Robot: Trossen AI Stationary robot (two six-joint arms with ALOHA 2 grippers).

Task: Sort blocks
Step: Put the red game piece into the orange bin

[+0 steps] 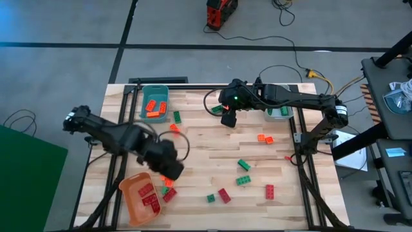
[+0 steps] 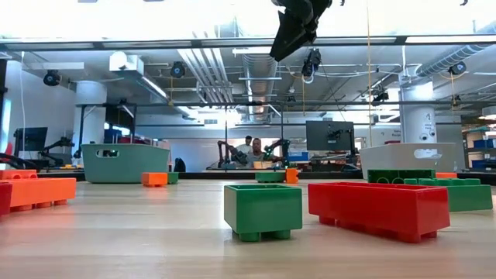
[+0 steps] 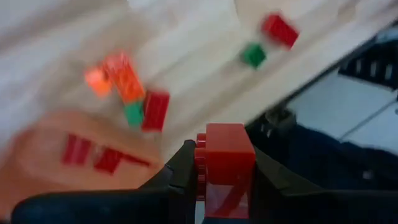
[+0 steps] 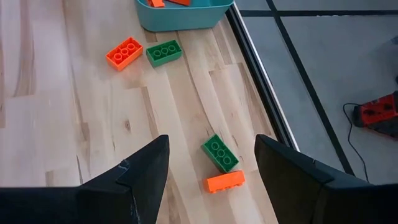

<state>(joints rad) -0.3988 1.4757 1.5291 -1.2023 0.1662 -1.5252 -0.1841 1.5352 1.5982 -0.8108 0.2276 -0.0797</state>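
Your red block (image 3: pixel 225 163) sits clamped between the left gripper (image 1: pixel 168 169) fingers, at the near left of the table (image 1: pixel 206 138) just beside the orange bin (image 1: pixel 132 191), which holds other red blocks (image 1: pixel 149 196). Loose blocks (image 1: pixel 243 173) are scattered across the near right. Your right gripper (image 4: pixel 211 177) hangs spread open and empty at the far middle, right of the teal bin (image 1: pixel 154 90).

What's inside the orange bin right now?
The orange bin holds a few red blocks, lying toward one end. The left gripper, shut on a red block, hangs beside its rim; the arm may hide more.
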